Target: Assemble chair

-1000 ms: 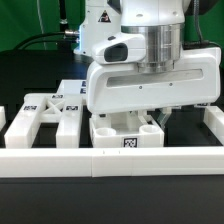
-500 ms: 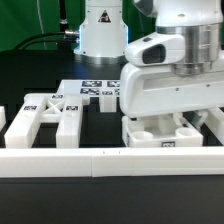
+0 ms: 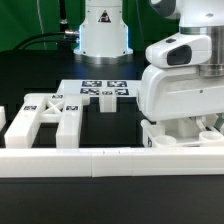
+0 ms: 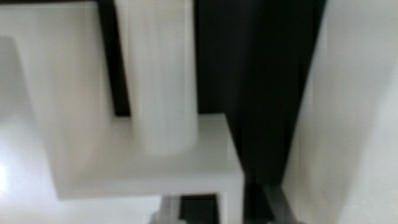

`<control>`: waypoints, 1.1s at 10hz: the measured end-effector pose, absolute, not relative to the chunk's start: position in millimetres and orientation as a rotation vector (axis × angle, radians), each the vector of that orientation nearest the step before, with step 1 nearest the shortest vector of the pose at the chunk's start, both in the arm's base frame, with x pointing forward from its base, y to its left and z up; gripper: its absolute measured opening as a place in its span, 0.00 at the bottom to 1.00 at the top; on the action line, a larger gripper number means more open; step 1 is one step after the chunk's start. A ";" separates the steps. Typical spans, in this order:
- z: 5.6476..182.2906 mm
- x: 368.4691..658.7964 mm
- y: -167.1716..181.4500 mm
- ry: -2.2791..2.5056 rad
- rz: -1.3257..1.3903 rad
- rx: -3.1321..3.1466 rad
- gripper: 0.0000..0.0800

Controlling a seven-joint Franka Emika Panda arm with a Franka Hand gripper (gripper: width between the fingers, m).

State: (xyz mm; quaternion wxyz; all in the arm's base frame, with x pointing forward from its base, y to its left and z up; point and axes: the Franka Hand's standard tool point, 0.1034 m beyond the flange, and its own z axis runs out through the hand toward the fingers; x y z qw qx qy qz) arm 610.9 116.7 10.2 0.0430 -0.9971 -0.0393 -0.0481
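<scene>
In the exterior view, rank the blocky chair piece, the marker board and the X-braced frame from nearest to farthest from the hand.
1. blocky chair piece: directly below the hand, at the exterior view's right.
2. marker board: middle, farther back.
3. X-braced frame: the exterior view's far left.

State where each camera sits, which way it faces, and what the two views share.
Exterior view: low, just behind the white rail, facing the robot base; the end effector shows on the exterior view's right.
Wrist view: on the wrist, close over blurred white chair parts; no arm part clearly shows.
Shared: probably the chair part under the end effector.
</scene>
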 end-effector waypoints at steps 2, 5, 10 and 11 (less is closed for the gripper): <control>9.6 611.5 119.0 -0.123 -0.139 -3.050 0.04; 12.8 613.0 110.8 -0.113 -0.129 -3.060 0.17; 61.1 603.7 88.2 -0.206 -0.178 -3.068 0.72; 71.2 594.0 79.2 -0.238 -0.182 -3.070 0.80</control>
